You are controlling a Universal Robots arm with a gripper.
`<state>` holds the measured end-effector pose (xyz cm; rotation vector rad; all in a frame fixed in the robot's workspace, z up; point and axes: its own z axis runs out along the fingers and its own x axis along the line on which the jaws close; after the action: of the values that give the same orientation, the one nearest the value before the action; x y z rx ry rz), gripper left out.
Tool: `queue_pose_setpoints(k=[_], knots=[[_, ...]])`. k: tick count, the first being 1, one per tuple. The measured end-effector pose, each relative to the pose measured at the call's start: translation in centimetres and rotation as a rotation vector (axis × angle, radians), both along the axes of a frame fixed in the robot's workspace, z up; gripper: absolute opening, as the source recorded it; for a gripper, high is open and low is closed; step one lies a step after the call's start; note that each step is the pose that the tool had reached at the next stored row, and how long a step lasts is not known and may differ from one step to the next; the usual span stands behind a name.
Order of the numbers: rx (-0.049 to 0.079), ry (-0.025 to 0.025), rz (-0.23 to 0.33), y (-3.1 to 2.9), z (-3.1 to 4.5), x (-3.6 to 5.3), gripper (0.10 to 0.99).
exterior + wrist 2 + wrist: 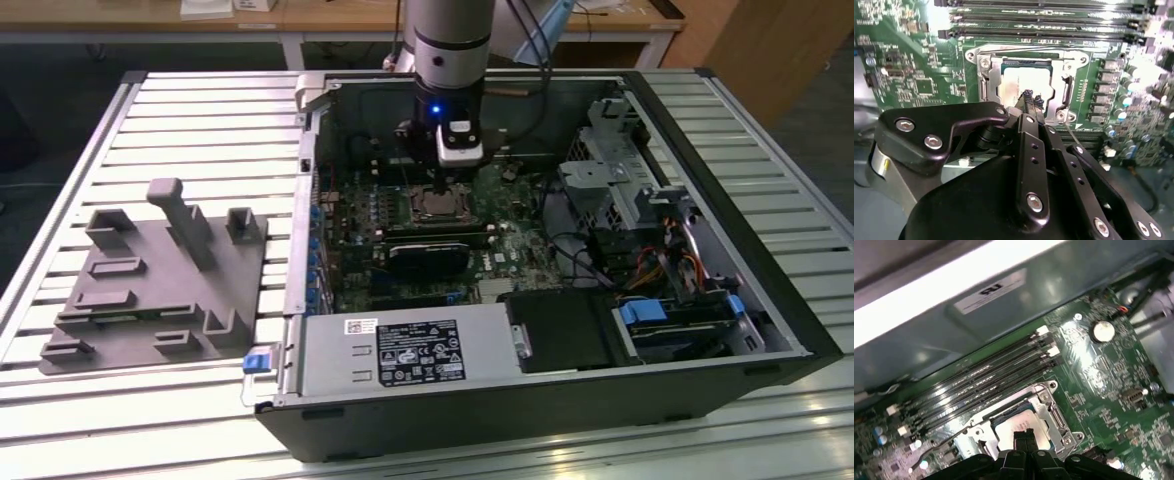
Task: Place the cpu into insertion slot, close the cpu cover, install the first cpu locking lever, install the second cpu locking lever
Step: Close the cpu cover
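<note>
Table: slatted silver metal table (pixel 200 110), bearing the case.
Case: open black computer case (pixel 534 420), lying on its side.
Board: green motherboard (pixel 919 70) inside the case.
Gripper: black two-fingered gripper (pixel 1032 97), jaws clenched together on nothing, tips just above the chip.
Slot: square black-and-metal insertion slot (pixel 434 203), under the arm.
Cover: thin grey metal cpu cover (pixel 989 85), lying down over the slot.
Chip: pale silvery square cpu (pixel 1016 82), seated in the slot, showing through the cover's window.

A bench (pixel 200 110) of ribbed metal slats is lit brightly along its near edge. Behind it a wooden table (pixel 334 15) on pale legs is seen, and a wooden cabinet (pixel 761 45) at the exterior view's right, over dark floor (pixel 817 120).
</note>
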<state>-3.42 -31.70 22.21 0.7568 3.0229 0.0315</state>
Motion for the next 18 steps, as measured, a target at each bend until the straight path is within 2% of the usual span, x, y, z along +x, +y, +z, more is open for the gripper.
queue_pose_setpoints(k=[18], knots=[[0.0,-0.0001,0.327,0.0,-0.12,0.0,0.106]])
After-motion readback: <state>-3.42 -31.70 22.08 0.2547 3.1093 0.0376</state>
